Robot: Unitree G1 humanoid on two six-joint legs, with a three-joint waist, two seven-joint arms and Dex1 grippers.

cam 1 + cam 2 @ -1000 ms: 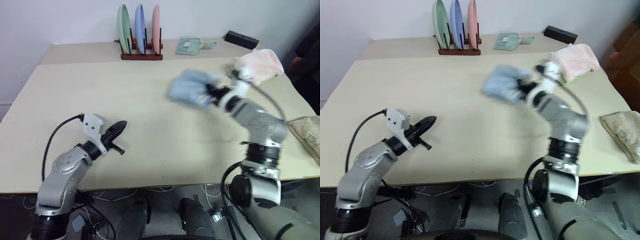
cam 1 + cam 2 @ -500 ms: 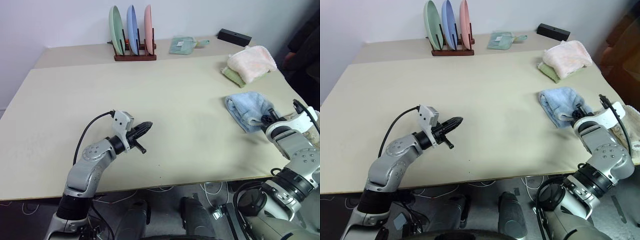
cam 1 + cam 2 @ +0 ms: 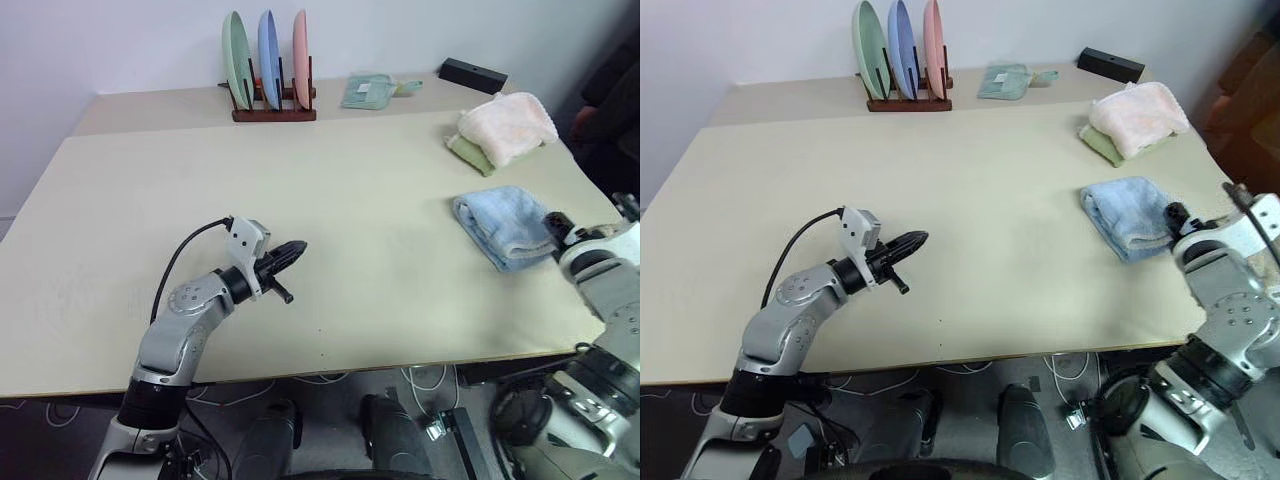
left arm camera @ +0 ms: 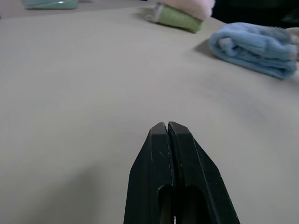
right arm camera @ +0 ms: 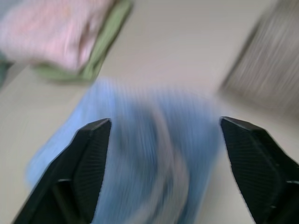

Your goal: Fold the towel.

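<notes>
- The right gripper (image 5: 166,130) was partly cut off at the edge of the head views; the wrist view showed its black jaws spread wide, blurred, with nothing between them but the towel lying beyond.
- The light blue terry cloth towel (image 3: 503,226) lay folded into a thick, compact bundle on the beige tabletop (image 3: 350,180) near the right edge, just in front of the right gripper and apart from it.
- Its pale edging was visible in the right wrist view.
- A pale pink fluffy towel (image 3: 506,122) sat atop a small green cloth (image 3: 468,150), mostly hiding it, farther back.
- The left gripper (image 4: 168,128) hovered over the bare tabletop, jaws pressed together, holding nothing.
</notes>
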